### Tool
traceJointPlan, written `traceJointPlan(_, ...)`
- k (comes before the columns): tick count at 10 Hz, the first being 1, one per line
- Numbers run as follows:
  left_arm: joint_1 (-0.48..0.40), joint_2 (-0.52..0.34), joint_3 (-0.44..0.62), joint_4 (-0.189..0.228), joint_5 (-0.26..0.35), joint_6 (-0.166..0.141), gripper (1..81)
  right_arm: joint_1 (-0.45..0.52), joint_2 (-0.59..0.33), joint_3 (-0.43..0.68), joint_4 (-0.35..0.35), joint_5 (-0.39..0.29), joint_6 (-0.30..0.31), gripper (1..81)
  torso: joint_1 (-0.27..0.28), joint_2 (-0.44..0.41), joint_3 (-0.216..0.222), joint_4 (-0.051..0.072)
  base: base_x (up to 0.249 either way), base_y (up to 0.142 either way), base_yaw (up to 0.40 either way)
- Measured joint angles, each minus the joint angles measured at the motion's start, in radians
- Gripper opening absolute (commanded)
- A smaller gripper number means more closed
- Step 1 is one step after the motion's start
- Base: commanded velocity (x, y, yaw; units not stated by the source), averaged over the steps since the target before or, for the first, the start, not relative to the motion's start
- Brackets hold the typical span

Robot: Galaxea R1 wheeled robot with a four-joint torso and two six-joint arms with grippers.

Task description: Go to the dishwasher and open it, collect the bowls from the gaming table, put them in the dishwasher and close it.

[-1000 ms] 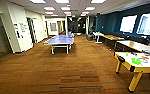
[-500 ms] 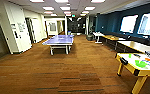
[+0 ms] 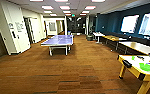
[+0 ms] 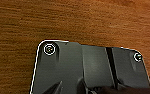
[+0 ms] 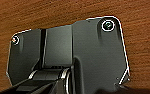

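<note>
The view has edged forward over the brown carpet (image 3: 73, 67); the yellow gaming table (image 3: 131, 68) now sits nearer at right, a green bowl (image 3: 146, 66) on it. Finger state: cannot tell.

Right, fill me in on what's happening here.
Nothing is being handled at the moment. The robot is out on the brown carpet of a long open room, with a blue table-tennis table ahead to the left. At the right edge stands a yellow-framed table with something green and other bright items on top; too blurred to say whether any are bowls. Both wrist cameras look down at carpet.
</note>
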Motion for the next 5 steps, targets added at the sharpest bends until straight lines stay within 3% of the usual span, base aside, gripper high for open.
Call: traceJointPlan(5,0.000,0.000,0.000,0.000,0.000,0.000,81.1,0.000,0.000,0.000,0.000,0.000,0.000,81.1,0.000,0.000,0.000,0.000,0.229,0.000,0.000)
